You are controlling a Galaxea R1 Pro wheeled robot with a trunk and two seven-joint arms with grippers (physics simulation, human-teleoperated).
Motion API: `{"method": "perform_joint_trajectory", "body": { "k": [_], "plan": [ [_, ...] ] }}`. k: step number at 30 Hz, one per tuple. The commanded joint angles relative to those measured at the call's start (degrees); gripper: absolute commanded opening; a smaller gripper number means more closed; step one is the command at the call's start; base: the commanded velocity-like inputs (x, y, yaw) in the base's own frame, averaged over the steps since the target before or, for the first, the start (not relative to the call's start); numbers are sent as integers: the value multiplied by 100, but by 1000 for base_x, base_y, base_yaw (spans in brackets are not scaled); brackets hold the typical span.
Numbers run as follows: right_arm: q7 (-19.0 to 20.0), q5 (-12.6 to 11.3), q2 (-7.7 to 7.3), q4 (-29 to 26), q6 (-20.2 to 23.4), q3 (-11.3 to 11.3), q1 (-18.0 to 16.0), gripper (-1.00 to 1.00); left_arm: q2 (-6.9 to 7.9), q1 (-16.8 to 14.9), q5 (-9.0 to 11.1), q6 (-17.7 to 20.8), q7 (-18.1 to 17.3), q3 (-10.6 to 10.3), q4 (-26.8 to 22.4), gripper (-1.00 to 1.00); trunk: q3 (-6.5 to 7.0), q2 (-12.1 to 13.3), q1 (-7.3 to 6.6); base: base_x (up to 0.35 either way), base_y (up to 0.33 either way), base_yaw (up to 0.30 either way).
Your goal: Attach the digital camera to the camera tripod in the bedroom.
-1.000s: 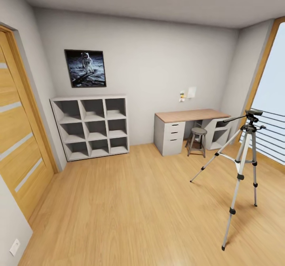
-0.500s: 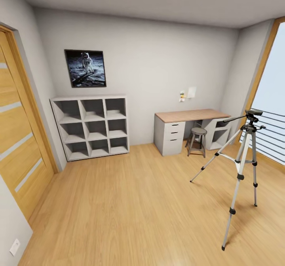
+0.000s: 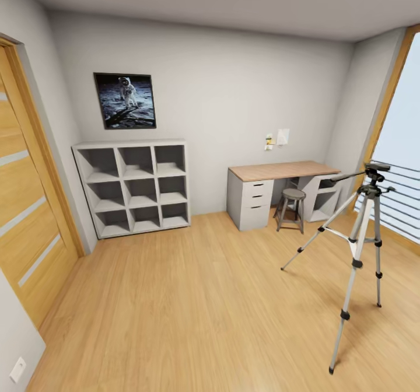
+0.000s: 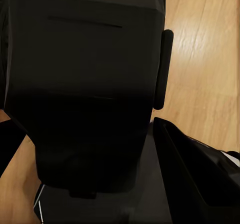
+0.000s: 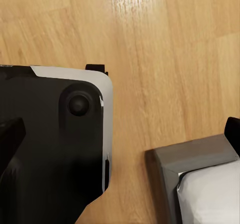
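I note a white cube shelf [image 3: 133, 186] beneath an astronaut picture [image 3: 125, 100]. A grey stool [image 3: 290, 207] stands at the wooden desk [image 3: 280, 170].

Open floor [image 3: 192, 298] left of tripod [image 3: 359, 246]

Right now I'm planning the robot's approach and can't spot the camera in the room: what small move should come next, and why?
Probably turn the base and head a little to the right, away from the cube shelves. The camera tripod stands at the right edge of the head view, near the window, its head bare. Centring it should ease the approach, and may reveal more of the room.
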Motion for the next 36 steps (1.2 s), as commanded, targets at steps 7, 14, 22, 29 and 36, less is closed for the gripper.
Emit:
{"method": "perform_joint_trajectory", "body": {
  "k": [7,14,22,29,36],
  "plan": [
    [42,69,-3,19,-34,-47,-6,100,-1,1,21,21,19,-50,0,-100,-2,-3,5,317,0,0],
    [79,74,-3,19,-34,-47,-6,100,-5,-1,21,23,19,-51,0,-100,-2,-3,5,330,0,0],
    [81,74,-5,19,-34,-48,-6,100,-14,0,21,23,19,-51,0,-100,-2,-3,5,331,0,0],
    [81,66,-9,19,-34,-50,-6,100,-18,1,21,19,20,-51,0,-100,-2,-3,5,331,0,0],
    [107,74,8,19,19,-41,-8,100,-11,8,38,4,23,-30,-3,-100,-2,-3,5,142,0,0]
  ]
}}
